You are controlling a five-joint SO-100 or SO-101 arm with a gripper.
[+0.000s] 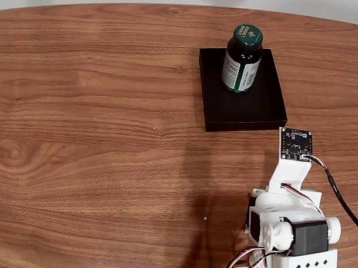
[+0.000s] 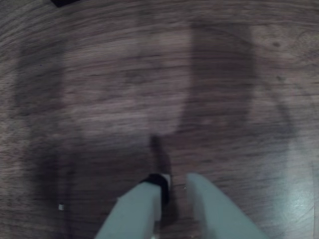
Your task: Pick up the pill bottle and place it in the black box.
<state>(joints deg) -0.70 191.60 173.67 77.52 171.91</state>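
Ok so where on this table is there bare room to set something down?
The whole wooden table left of the black box is bare. Inside the box, room remains in front of the pill bottle. The lower right is crowded by the arm.

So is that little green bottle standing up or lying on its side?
Standing up. In the fixed view the pill bottle sits on its base inside the black box, green cap on top.

The pill bottle (image 1: 243, 58) bore white print on its green cap and lines of print on its white-and-green paper label in the fixed view, but none of it was sharp enough to read; no other text, number or sign could be made out in either view
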